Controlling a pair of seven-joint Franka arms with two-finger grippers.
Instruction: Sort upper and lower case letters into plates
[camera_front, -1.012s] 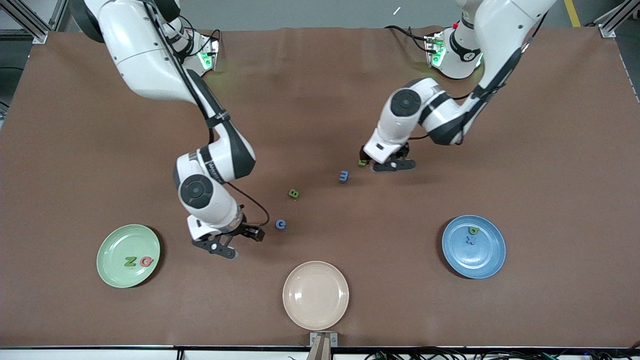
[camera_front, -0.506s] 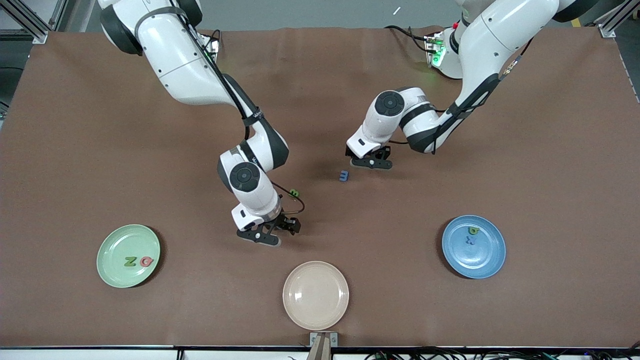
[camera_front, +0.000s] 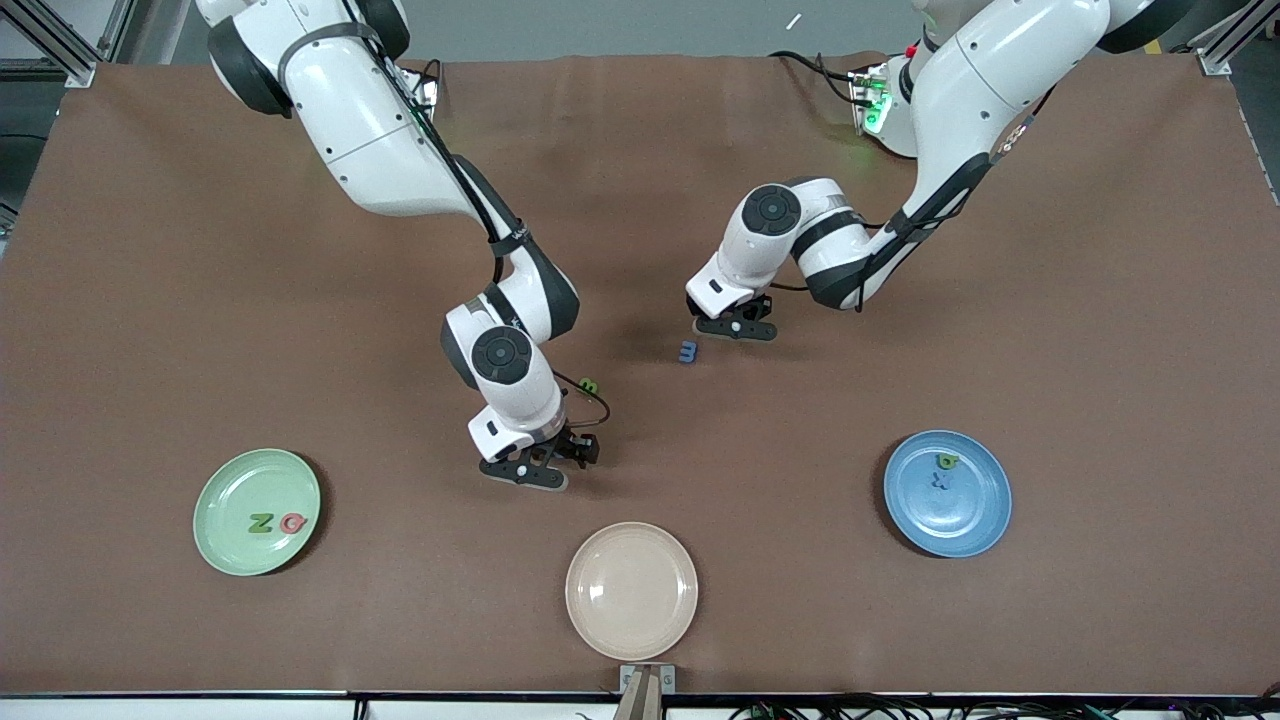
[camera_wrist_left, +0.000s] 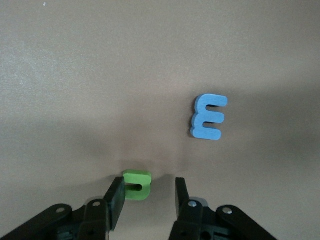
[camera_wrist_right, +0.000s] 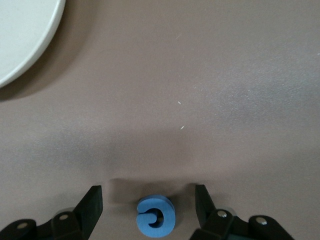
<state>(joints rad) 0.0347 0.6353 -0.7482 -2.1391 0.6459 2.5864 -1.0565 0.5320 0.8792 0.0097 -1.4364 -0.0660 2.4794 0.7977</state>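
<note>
- Straddling your green letter (camera_wrist_left: 136, 184), the left gripper (camera_wrist_left: 148, 197) has its fingers partly apart, one touching it, low at the table's centre, at 12 o'clock from the blue E (camera_wrist_left: 207, 117).
- Your right gripper (camera_wrist_right: 148, 204) sits fingers wide around the blue c (camera_wrist_right: 156, 215).
- You see the green plate (camera_front: 225, 545) at 8 o'clock from it, the blue plate (camera_front: 975, 530) toward the left arm's end.

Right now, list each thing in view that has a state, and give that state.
left gripper: low over the table, jaws open around the small green letter, gap on one side
right gripper: low, jaws open, the blue c between them, untouched
blue m: loose on table
green B: loose on table
mint green plate: holds two letters
blue plate: holds two letters
beige plate: empty
</note>
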